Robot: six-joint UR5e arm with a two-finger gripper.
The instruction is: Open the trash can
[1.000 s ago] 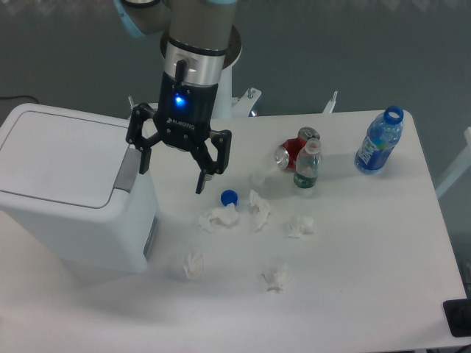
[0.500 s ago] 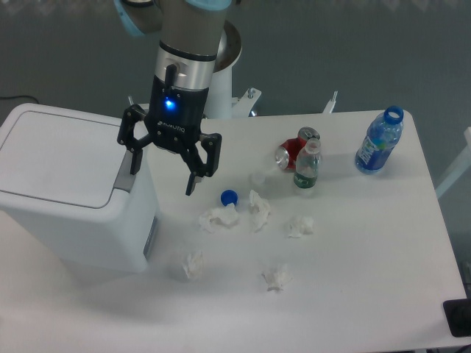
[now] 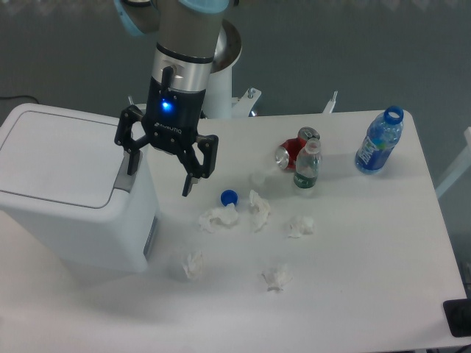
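The trash can [image 3: 66,191] is a large white boxy bin at the left of the table, its flat lid down and a grey push tab [image 3: 125,175] on its right edge. My gripper [image 3: 160,175] hangs open just right of the bin's top right corner. Its left finger [image 3: 134,160] is over the grey tab and its right finger [image 3: 190,180] is over the table. Nothing is held between the fingers.
On the white table [image 3: 353,257] lie a blue bottle cap [image 3: 229,197], several crumpled tissues [image 3: 218,218], a small green-labelled bottle [image 3: 307,166], a red can [image 3: 292,152] and a blue open bottle [image 3: 380,140].
My gripper has moved left toward the bin, bringing its left finger over the grey tab. It stays open. The lid has not moved.
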